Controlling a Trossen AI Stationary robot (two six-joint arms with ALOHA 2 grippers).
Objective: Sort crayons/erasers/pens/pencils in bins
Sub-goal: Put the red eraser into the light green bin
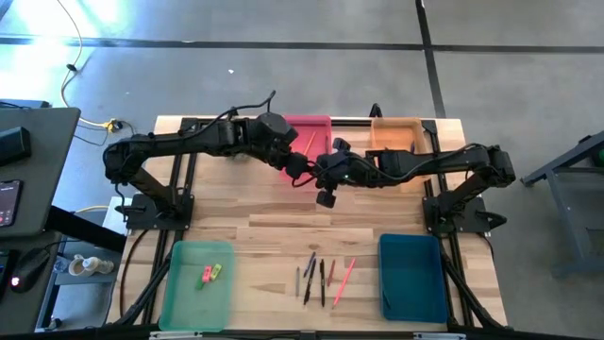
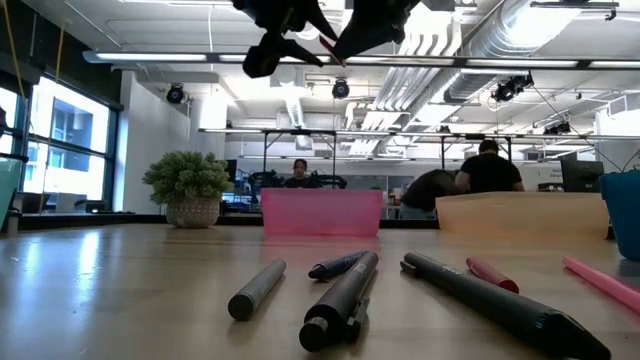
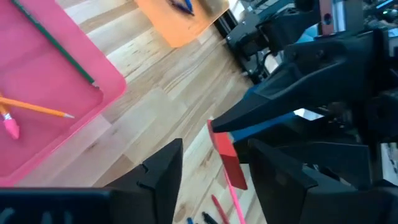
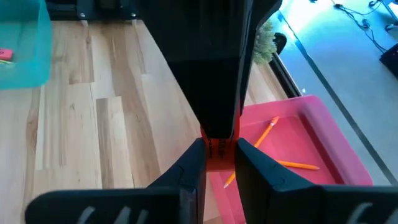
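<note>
Right wrist view: right gripper clamps a red block-shaped eraser; left gripper faces it, fingers spread around the eraser, not yet pinching. Handover mid-air beside the shallow pink plastic bin, which lies nearer the left arm and holds orange and green pencils. Light green bin holds erasers. Teal bin: nothing visible. Orange bin: partly hidden.

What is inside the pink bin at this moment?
The pink bin holds two orange pencils and a dark green pencil. In the high view the left arm covers part of it, so more could lie there.
</note>
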